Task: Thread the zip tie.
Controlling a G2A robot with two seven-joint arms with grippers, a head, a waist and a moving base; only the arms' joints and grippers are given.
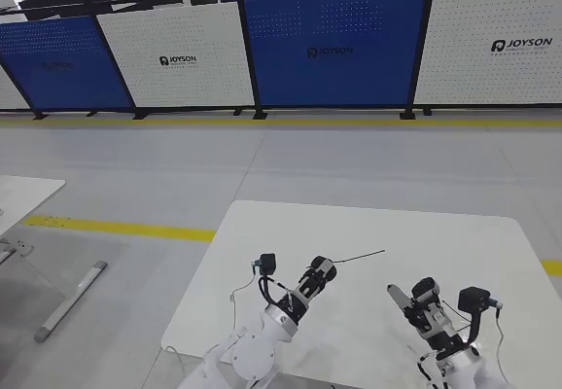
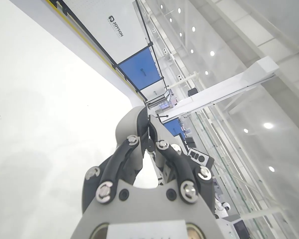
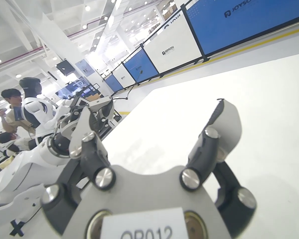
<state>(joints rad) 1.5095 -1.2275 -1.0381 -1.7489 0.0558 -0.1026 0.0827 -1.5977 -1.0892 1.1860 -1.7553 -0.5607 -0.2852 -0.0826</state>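
We've got our left tool (image 1: 322, 269) clenched on one end of the thin black zip tie (image 1: 359, 257), which pokes out above the white counter (image 1: 456, 233). Further right, our right tool (image 1: 409, 291) is released, grasping nothing, apart from the tie.

We see our left arm (image 1: 286, 311) bent forward and angled toward our right side. Its claw (image 2: 147, 118) has both fingers pressed tight together on the zip tie (image 1: 359, 258), which juts out past the fingertips. Our right arm (image 1: 441, 335) stands well apart from it and leans slightly toward the left one, its claw (image 3: 154, 108) raised with the two fingers spread wide.
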